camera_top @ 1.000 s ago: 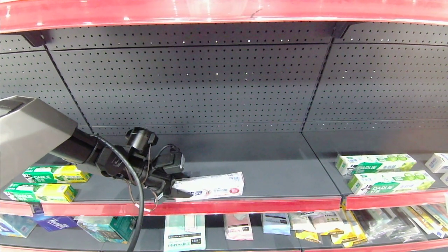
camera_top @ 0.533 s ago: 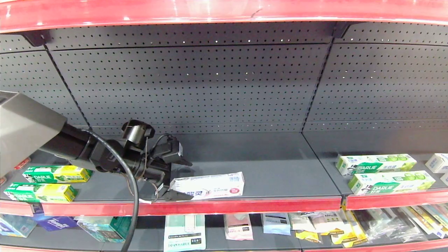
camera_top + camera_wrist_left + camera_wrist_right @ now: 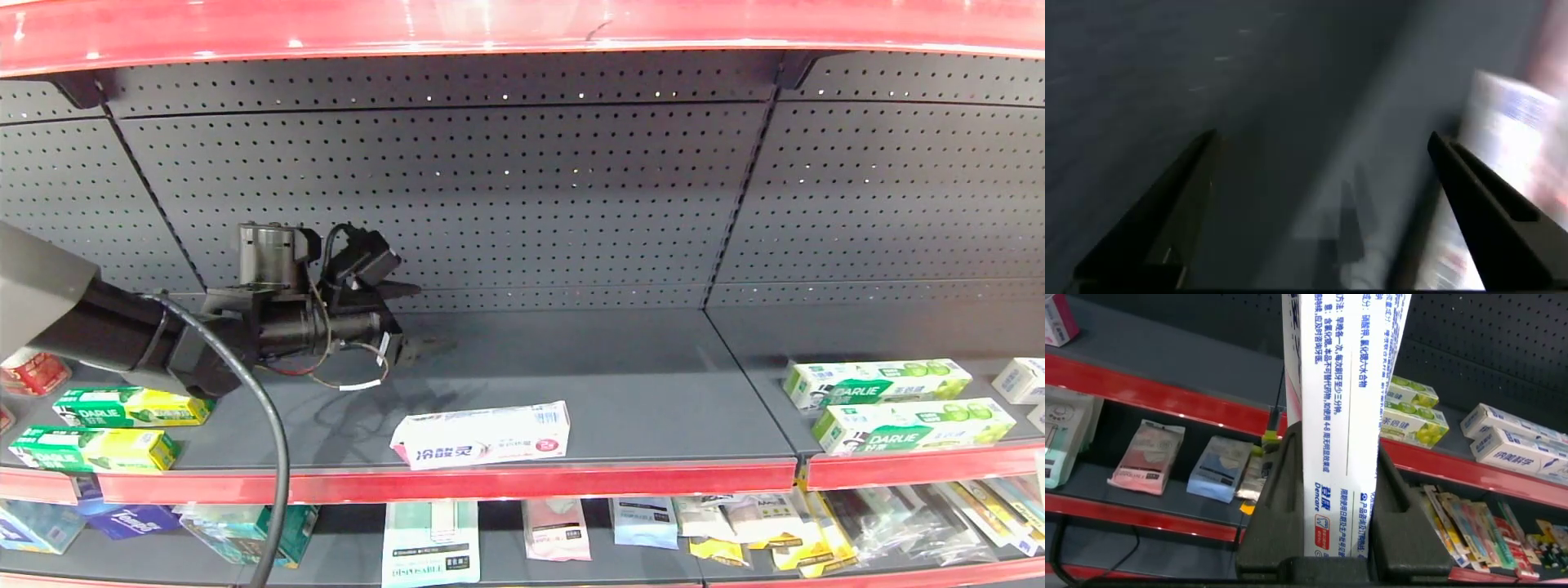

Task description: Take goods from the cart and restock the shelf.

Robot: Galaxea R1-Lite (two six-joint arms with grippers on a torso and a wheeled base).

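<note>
Shelf (image 3: pixel 637 384) — grey deck, red lip (image 3: pixel 571 480), perforated back (image 3: pixel 490 204). White toothpaste box (image 3: pixel 482 434) lies at the lip, green boxes (image 3: pixel 131 406) either side. Left gripper (image 3: pixel 420 318): wide, empty — right gripper (image 3: pixel 1339 514) clamps an upright box (image 3: pixel 1343 392).

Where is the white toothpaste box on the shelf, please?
Head view: the white toothpaste box lies centre-left on the shelf, at its front edge, near the left gripper.

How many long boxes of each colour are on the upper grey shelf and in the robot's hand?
Green-and-yellow cardboard boxes: 2
White-and-green cardboard boxes: 2
White-and-red cardboard box: 1
White-and-blue cardboard box, in the right hand: 1
Total: 6, skipping cut-off edge ones.
</note>
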